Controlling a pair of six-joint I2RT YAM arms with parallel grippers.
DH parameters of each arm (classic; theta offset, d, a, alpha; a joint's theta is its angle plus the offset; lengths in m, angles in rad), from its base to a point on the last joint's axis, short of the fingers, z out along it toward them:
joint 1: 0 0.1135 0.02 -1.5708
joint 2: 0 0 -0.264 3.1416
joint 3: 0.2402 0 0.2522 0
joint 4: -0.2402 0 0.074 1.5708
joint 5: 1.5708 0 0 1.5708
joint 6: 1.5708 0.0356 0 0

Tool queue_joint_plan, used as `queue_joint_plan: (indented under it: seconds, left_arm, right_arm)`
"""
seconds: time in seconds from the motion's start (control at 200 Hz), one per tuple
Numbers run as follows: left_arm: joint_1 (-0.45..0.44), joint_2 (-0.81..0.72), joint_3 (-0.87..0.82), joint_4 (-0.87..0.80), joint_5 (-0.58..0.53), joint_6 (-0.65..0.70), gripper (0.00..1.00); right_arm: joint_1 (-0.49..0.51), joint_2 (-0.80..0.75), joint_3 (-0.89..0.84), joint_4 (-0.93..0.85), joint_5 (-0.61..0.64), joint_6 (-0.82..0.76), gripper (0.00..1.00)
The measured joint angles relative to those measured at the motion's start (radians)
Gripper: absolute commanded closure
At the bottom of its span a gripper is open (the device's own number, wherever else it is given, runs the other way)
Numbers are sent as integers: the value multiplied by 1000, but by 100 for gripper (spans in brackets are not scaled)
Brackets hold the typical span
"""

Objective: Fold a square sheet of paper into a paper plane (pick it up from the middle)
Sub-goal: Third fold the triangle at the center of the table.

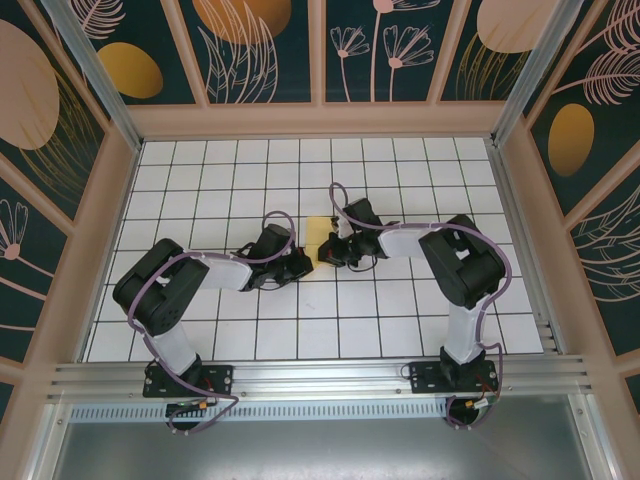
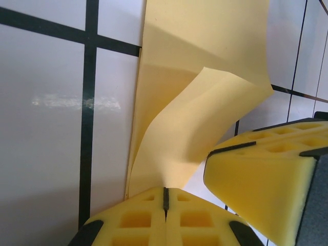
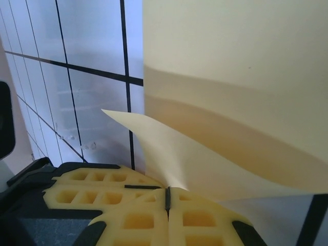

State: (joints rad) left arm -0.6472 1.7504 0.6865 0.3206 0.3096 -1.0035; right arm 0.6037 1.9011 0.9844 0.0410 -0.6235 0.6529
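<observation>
The square sheet of paper (image 1: 319, 236) is pale yellow and lies mid-table between the two arms. My left gripper (image 1: 307, 262) comes at it from the left and my right gripper (image 1: 329, 252) from the right. In the left wrist view the left gripper (image 2: 165, 197) is shut on a lifted flap of the paper (image 2: 205, 118), which curls up from the tiles. The right gripper's yellow fingers (image 2: 261, 174) press in close beside it. In the right wrist view the right gripper (image 3: 167, 197) is shut on the paper's (image 3: 230, 102) near edge, with the left gripper's fingers (image 3: 92, 184) touching alongside.
The white tiled table (image 1: 250, 180) with black grid lines is walled by a pink frame (image 1: 320, 120) at the back and sides. A metal rail (image 1: 320, 380) holds both arm bases at the near edge.
</observation>
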Motion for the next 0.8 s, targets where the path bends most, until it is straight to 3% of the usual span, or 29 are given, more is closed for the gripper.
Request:
queue_joint_plan:
  seconds: [0.325, 0.616, 0.801]
  left_arm:
    - [0, 0, 1, -7, -5, 0, 100]
    - [0, -1, 1, -7, -7, 0, 100]
    - [0, -1, 1, -8, -7, 0, 100]
  right_arm:
    - [-23, 55, 67, -69, 29, -71, 100]
    - [-160, 96, 138, -98, 40, -153, 100]
    - [-198, 86, 143, -97, 55, -174, 100]
